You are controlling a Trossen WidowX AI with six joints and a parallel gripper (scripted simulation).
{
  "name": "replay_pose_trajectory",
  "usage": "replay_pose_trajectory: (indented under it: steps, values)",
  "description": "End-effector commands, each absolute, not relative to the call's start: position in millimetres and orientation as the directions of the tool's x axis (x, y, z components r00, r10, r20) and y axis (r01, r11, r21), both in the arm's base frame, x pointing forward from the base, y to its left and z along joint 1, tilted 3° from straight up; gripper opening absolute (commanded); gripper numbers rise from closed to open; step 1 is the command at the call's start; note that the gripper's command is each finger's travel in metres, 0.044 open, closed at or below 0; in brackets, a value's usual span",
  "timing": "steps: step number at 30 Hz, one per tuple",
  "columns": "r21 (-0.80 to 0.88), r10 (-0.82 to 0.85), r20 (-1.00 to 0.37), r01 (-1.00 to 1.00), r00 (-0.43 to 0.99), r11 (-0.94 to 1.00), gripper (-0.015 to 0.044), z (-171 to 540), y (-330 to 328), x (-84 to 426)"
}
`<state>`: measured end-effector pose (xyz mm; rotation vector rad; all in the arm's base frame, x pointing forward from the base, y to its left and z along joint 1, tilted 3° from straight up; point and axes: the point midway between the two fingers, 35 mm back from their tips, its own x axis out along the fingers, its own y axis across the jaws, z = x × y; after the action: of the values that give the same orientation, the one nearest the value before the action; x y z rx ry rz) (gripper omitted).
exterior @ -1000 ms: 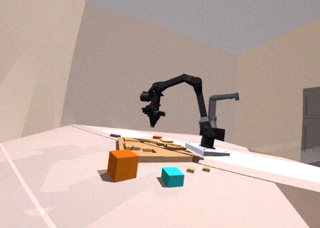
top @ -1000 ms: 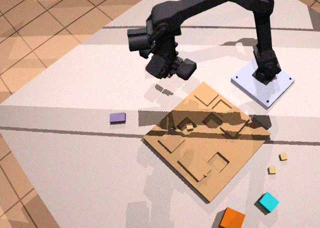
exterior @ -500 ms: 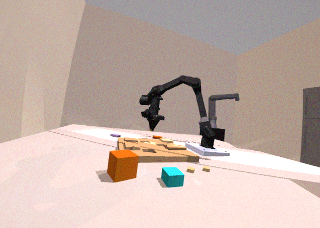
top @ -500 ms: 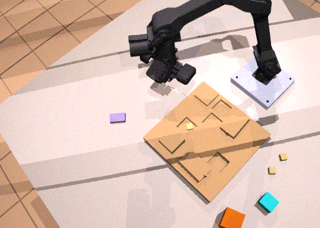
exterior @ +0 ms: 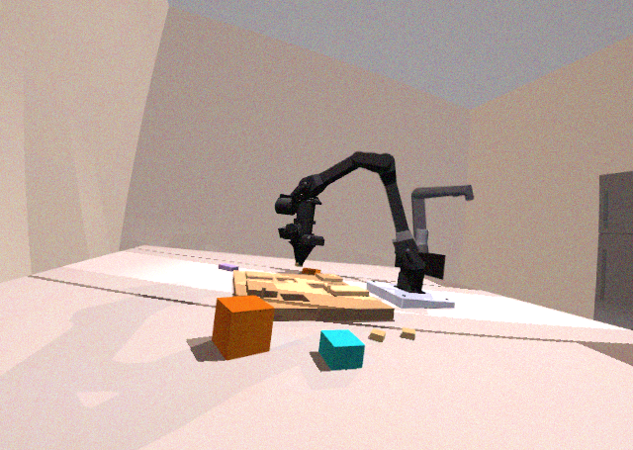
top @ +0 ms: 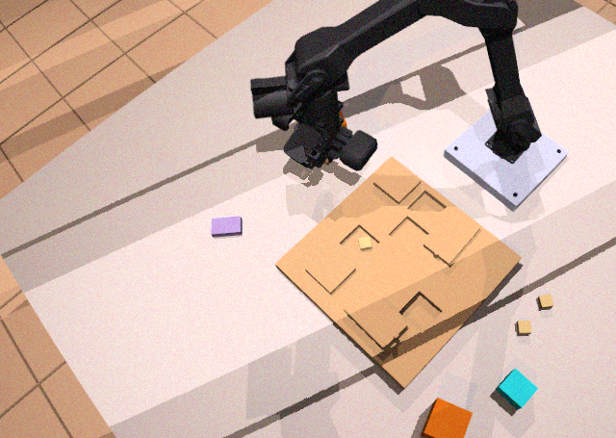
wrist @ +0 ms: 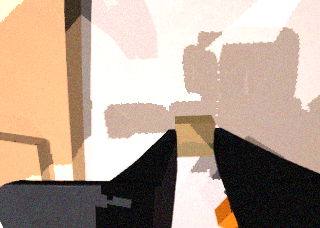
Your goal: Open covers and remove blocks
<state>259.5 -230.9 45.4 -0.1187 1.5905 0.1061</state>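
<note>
My gripper (top: 318,161) (exterior: 299,262) (wrist: 194,136) is shut on a small tan block (wrist: 195,136), which shows between the dark fingers in the wrist view. It hangs low over the table, just off the far left edge of the wooden puzzle board (top: 377,274) (exterior: 326,307) (wrist: 30,78). Several covers on the board stand beside open wells. One well near the board's middle holds a small tan block (top: 365,243). A flat orange block (exterior: 310,270) (wrist: 225,215) lies on the table close to the gripper.
A purple block (top: 226,225) (exterior: 227,267) lies left of the board. Two small tan blocks (top: 546,301) (top: 523,327), a cyan cube (top: 517,387) (exterior: 341,349) and an orange cube (top: 447,419) (exterior: 242,325) lie off its near side. The arm's base plate (top: 504,167) stands behind the board.
</note>
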Motion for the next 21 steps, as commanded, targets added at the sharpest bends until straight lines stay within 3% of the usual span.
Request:
replay_pose_trajectory:
  steps: [1,21]
  values:
    - [-0.003,-0.007,-1.000,-0.145,-0.029,0.989,0.0080,36,-231,258]
    - [-0.003,-0.007,-1.000,-0.145,-0.029,0.989,0.0080,9,-228,254]
